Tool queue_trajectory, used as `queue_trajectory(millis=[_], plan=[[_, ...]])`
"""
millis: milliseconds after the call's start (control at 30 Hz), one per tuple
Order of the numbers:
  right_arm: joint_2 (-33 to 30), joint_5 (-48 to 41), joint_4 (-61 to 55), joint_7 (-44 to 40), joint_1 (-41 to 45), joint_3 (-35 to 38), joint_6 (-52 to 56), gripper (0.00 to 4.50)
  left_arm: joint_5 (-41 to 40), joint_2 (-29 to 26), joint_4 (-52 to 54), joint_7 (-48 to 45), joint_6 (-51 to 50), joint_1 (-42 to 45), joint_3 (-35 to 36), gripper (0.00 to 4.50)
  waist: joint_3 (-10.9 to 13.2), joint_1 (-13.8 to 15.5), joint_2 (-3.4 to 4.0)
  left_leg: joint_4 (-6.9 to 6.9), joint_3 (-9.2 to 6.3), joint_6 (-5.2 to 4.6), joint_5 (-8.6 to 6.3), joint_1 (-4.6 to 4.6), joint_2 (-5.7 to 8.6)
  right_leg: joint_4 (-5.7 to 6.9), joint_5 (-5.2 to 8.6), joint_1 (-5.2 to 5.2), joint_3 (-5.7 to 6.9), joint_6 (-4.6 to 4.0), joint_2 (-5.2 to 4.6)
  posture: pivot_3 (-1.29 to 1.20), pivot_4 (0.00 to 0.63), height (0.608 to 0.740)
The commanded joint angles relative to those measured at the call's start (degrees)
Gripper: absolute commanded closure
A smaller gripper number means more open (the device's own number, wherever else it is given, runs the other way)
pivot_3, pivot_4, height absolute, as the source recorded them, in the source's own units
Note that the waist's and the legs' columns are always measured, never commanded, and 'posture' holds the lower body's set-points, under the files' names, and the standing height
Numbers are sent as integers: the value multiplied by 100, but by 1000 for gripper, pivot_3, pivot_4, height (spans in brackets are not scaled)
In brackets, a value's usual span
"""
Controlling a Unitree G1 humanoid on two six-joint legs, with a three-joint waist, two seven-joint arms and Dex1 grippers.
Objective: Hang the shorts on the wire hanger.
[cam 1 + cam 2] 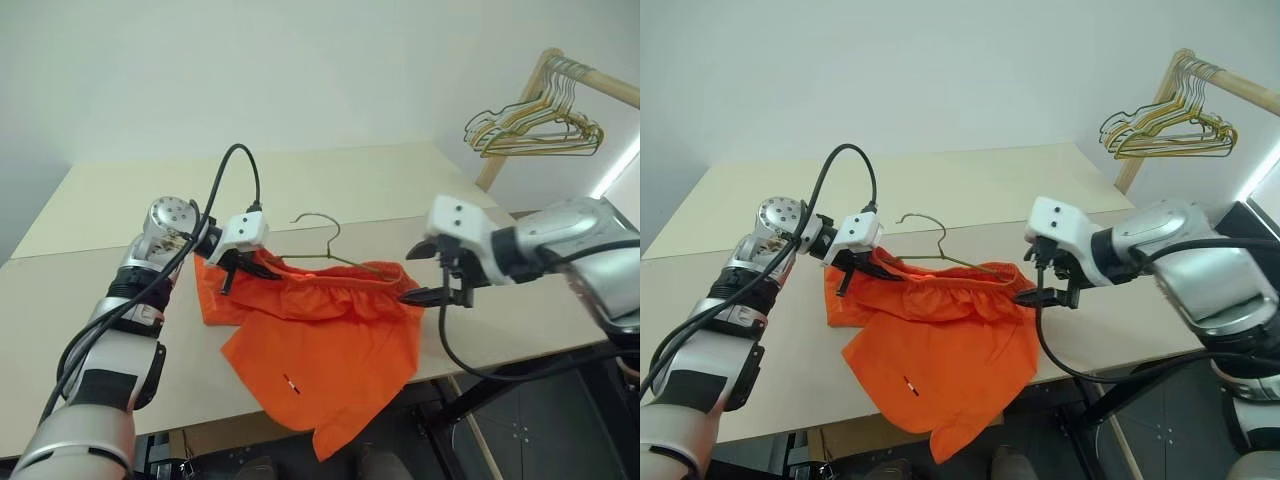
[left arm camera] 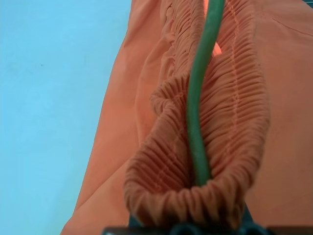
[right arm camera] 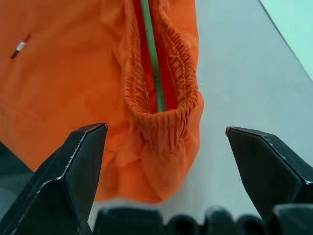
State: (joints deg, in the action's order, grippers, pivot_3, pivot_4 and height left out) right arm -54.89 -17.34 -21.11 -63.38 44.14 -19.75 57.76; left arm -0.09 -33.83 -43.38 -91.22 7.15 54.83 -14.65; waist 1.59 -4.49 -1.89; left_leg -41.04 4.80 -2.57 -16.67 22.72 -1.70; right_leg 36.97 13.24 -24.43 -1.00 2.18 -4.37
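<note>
Left tool clamped on the shorts at one waistband end — wire hanger threaded through the waistband. Right tool wide open just beside the other end; shorts drape over the tabletop edge.

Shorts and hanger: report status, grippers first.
Left gripper shut on the shorts at the waistband. Right gripper open, just off the other end. Wire hanger threaded inside the waistband, hook out. Nothing in the way.
</note>
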Motion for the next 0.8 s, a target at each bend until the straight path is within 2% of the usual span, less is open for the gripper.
queue_trajectory(millis=[33, 133, 233, 600, 700, 800], plan=[[250, 321, 258, 88, 288, -399, -208, 16, -169, -45, 231, -24, -48, 145, 169, 4500, 0, 5, 1, 0, 0, 0, 0, 2, 1, -1, 0, -1, 0, 0, 0, -104, 0, 740], [467, 462, 495, -5, 456, -694, -282, 16, -194, -66, 306, -42, -67, 113, 182, 4500, 1, 14, 1, -1, -1, 0, 0, 9, 3, -2, 0, -6, 0, 0, -1, -95, 0, 740], [648, 627, 805, -137, 596, -1010, -456, 628, -219, -86, 404, -34, -98, 70, 200, 4500, 1, 36, 1, -1, -2, 0, 0, 12, 3, -1, 0, -7, 1, 0, -1, -90, 0, 740], [703, 741, 982, -585, 635, -1105, -799, 4425, -379, -202, 773, -57, -62, -197, 322, 4500, 1, 51, 2, -1, -5, 0, 0, 11, 4, 4, 0, -5, 4, 1, -1, -70, 0, 740], [695, 710, 969, -654, 619, -1040, -808, 4470, -523, -222, 810, -106, 10, -231, 316, 4500, 1, 51, 2, -1, -5, 0, 0, 11, 3, 4, 0, -5, 4, 0, -1, -72, 0, 740], [663, 615, 886, -745, 573, -947, -790, 4500, -727, -295, 851, -128, -93, -194, 195, 3724, 1, 51, 2, -2, -5, 0, 0, 12, 3, 4, 0, -5, 4, 1, -1, -73, 0, 740]])
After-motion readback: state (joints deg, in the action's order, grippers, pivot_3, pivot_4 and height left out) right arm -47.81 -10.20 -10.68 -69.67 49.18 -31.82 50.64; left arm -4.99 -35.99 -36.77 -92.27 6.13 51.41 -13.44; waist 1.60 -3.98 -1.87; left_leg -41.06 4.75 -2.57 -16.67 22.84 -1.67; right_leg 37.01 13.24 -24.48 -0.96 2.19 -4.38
